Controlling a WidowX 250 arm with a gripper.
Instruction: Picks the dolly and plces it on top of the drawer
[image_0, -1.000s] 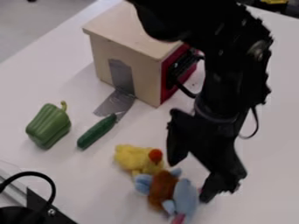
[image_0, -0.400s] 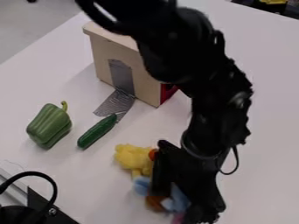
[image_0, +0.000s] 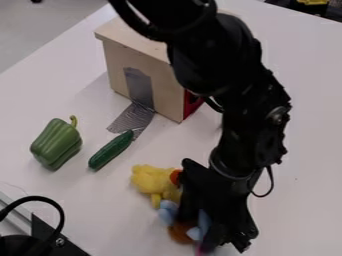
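white tabletop (image_0: 294, 180), gray floor (image_0: 40, 30) at upper left

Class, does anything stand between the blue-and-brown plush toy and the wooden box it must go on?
Yes: the yellow plush toy lies right beside the blue-and-brown plush toy, on the side towards the wooden box.

The pepper (image_0: 56, 145) is green, cucumber (image_0: 110, 150) darker green, plush toy (image_0: 153, 180) yellow and orange-red, doll (image_0: 180, 234) brown and pale blue, drawer (image_0: 165, 92) tan and red.

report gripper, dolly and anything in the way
Gripper at blue-and-brown dolly, partly hiding it. Dolly not on wooden box. Yellow plush close alongside.
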